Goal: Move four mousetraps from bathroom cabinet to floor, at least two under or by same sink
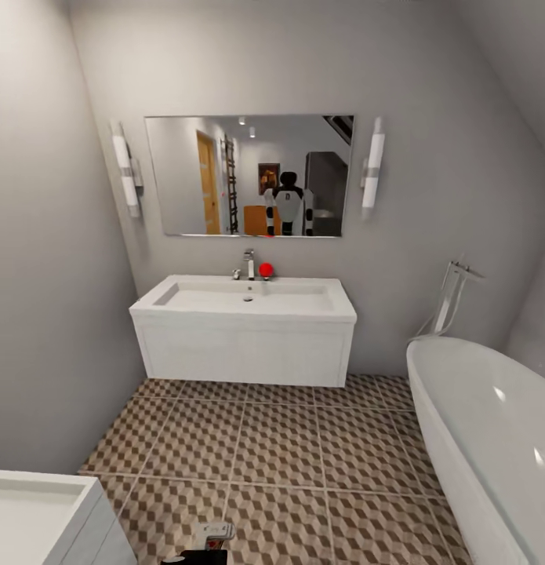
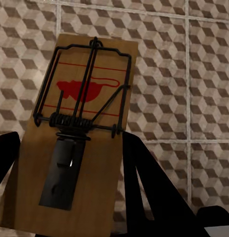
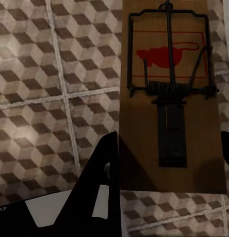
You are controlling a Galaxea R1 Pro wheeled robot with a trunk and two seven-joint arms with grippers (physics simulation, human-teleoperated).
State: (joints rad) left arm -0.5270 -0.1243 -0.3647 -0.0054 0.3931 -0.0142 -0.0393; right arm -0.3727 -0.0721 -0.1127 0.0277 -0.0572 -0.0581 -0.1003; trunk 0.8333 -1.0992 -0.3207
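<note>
From where the robot stands, the white sink [image 1: 245,314] hangs on the far wall under a wide mirror [image 1: 245,174], which reflects the robot itself. A chrome tap [image 1: 248,264] rises at the basin's back edge with a small red ball [image 1: 266,269] just beside it. The white bathtub [image 1: 492,424] curves along the right side, and the corner of a small white unit [image 1: 45,518] shows at lower left. The bathroom floor [image 1: 280,455], patterned in brown and beige cubes, spreads between them.

The left gripper [image 2: 69,163] is clenched on a mousetrap [image 2: 79,133], its dark fingers [image 2: 144,187] pressing the wooden board at both long edges. The board's long axis runs out along the fingers, leaning slightly, with the black wire frame and the red mouse print at the far end and the flat black plate at the end nearer the wrist. It hangs above the tiles.

The right gripper [image 3: 166,163] likewise grips a second mousetrap [image 3: 168,113], one finger [image 3: 102,177] against each long side. This board also lies lengthwise with the fingers, wire bar and red print pointing away from the wrist, spring coil across its middle, tiles below.
</note>
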